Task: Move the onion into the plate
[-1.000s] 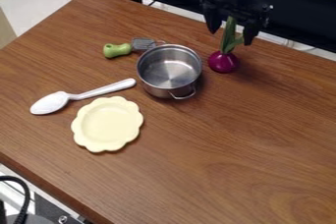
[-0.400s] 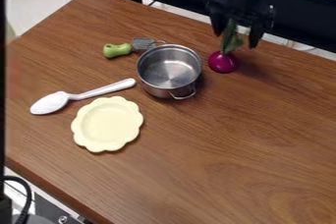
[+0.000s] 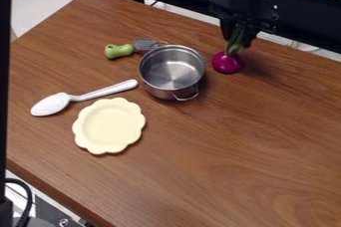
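The black gripper (image 3: 238,41) hangs down at the upper right, near the table's far edge, its fingers drawn in and shut on the green leaves of the onion. Below it the purple bulb of the onion (image 3: 227,63) rests on the wood, just right of the steel pot. The pale yellow plate (image 3: 108,126), with a scalloped rim, lies flat at the left, toward the viewer from the pot. The fingers partly cover the leaves.
Between onion and plate stands the steel pot (image 3: 172,72), its handle toward the viewer. A white spoon (image 3: 86,96) lies above the plate, and a green-handled utensil (image 3: 120,51) behind the pot. A dark upright strip covers the left edge of view.
The gripper's fingers have closed from a wide spread onto the onion's leaves, which are now bunched together. The bulb has hardly moved. A dark strip has appeared at the left edge.
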Controlling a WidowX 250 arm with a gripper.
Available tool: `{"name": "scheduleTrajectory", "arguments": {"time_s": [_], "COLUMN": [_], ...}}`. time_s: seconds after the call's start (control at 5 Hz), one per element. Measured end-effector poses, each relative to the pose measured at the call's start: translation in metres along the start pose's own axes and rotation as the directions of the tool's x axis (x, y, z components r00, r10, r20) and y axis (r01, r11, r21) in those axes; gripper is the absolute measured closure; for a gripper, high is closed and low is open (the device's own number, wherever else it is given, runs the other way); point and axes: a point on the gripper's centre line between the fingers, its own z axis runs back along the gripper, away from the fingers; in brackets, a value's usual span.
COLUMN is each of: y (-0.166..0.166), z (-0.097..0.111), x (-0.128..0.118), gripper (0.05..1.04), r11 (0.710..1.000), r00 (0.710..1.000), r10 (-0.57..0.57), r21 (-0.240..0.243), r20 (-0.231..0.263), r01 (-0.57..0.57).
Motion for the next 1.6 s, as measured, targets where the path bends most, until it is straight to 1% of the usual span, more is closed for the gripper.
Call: {"name": "scheduleTrajectory", "arguments": {"time_s": [0.2, 0.4, 0.6, 0.8, 1.0, 1.2, 1.4, 1.6], "y": [-0.001, 0.0, 0.0, -0.002, -0.006, -0.007, -0.003, 0.008], "z": [-0.001, -0.001, -0.002, 0.013, 0.03, 0.048, 0.067, 0.081], "x": [-0.002, -0.002, -0.003, -0.003, -0.006, -0.022, -0.046, -0.074], "gripper": [0.909, 1.001, 1.007, 1.007, 1.007, 1.007, 1.007, 1.007], "r11": [1.0, 1.0, 0.999, 1.0, 0.999, 0.997, 0.992, 0.985], "r00": [1.0, 1.0, 1.0, 0.999, 0.998, 0.999, 0.997, 0.99], "r10": [-0.006, -0.006, 0.009, 0.023, 0.03, -0.01, -0.077, -0.135], "r21": [-0.006, 0.016, 0.039, 0.015, -0.024, -0.075, -0.103, -0.115], "r20": [-0.007, -0.009, 0.011, 0.036, 0.052, 0.052, 0.021, -0.026], "r01": [0.006, 0.007, -0.01, -0.023, -0.029, 0.014, 0.079, 0.132]}}
